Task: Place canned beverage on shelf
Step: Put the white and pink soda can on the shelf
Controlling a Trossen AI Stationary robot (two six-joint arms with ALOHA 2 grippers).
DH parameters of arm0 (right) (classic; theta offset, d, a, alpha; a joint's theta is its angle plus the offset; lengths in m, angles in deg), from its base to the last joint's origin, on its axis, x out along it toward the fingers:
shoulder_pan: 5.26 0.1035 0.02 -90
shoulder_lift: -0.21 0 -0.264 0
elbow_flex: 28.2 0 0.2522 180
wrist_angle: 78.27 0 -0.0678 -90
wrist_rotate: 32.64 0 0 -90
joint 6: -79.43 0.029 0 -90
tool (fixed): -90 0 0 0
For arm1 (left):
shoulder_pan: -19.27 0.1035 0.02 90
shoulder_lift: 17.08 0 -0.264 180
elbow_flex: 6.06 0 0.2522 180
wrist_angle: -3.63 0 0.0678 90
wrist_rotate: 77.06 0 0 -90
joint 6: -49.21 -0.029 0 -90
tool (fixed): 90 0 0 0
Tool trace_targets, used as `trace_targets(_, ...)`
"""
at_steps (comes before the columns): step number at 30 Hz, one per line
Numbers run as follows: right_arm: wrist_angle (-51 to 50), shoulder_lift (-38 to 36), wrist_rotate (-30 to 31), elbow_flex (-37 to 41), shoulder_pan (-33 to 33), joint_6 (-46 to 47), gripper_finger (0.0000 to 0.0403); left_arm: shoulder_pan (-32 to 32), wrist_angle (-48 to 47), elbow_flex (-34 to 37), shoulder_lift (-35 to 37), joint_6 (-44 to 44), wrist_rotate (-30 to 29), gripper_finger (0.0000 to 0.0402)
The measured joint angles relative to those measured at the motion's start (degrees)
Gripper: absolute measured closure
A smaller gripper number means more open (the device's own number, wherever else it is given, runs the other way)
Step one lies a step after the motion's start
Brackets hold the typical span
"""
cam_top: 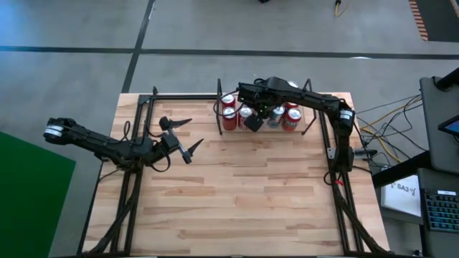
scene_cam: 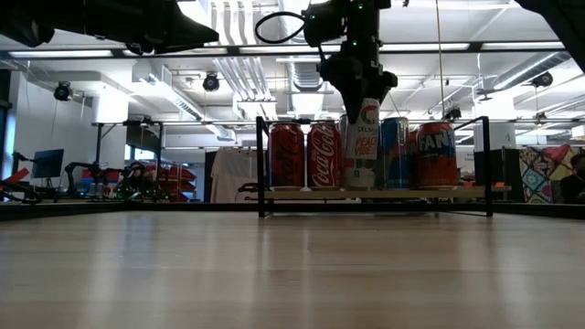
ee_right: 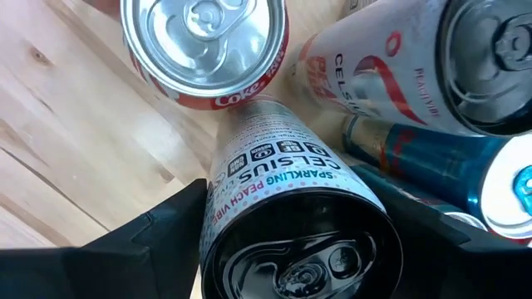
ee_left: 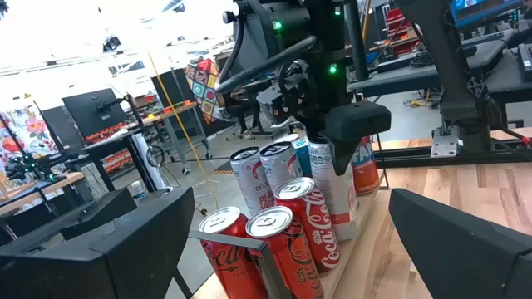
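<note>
The shelf [scene_cam: 375, 194], a small light-wood board in a black metal frame, stands at the table's far edge right of the middle. Several cans stand upright on it: red cola cans [scene_cam: 306, 155], a blue can [scene_cam: 395, 151] and an orange one [scene_cam: 437, 153]. Among them is a white Celsius can [scene_cam: 364, 146], the canned beverage, with my right gripper [cam_top: 254, 122] above it, pointing steeply down and part open around its top. My left gripper [cam_top: 183, 136] hovers open over the table's left part, level, facing the shelf, with nothing between its fingers. My right gripper has the white Celsius can's upper wall just below the rim [ee_right: 218, 218] between its two fingers [ee_right: 158, 232], one on each side. The fingers come from above, pointing steeply down. The can stands upright with its base [scene_cam: 364, 185] on the shelf board, between the neighbouring cans.
A cola can [ee_right: 204, 50], a second white Celsius can [ee_right: 399, 66] and a blue can [ee_right: 416, 158] stand close around the held one. The shelf's black posts and rails [scene_cam: 261, 164] frame the cans. The plank tabletop [cam_top: 244, 186] lies bare in front of the shelf.
</note>
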Motion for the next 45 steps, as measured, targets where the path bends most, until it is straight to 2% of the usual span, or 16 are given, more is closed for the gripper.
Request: trace_targets(45,-0.17,0.07,-0.22,-0.08,-0.25,-1.08,0.0124,0.0,-0.32,0.01,0.0,1.16,0.0,0.0012)
